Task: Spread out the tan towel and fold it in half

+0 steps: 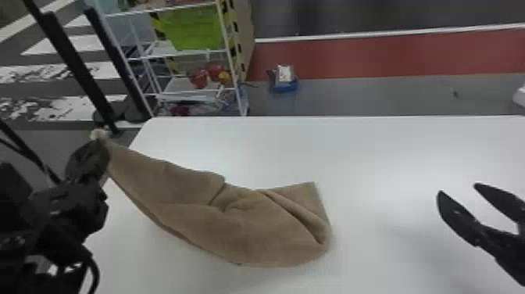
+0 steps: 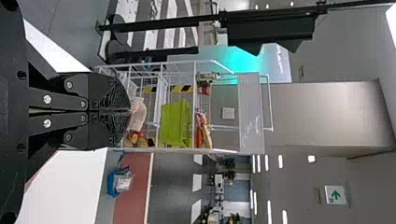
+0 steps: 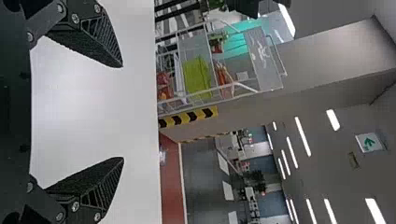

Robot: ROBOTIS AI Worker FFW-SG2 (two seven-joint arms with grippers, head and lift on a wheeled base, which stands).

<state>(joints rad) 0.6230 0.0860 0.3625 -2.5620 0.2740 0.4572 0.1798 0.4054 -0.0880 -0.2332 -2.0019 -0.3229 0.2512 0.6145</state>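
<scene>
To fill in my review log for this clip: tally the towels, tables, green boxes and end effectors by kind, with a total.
Towels: 1 (tan towel)
Tables: 1 (white table)
Green boxes: 1 (green box)
End effectors: 2 (left end effector, right end effector)
Total: 5

From my seat at the controls, I took this for a robotics lab or workshop, though I couldn't tell which. I was working over a plain white surface, with an open metal rack behind it that carried a green bin and loose odds and ends. Yellow-and-black hazard striping ran beside the rack. The smooth grey floor had a red band across it. Overhead I had strip lights and a green arrow sign.
</scene>
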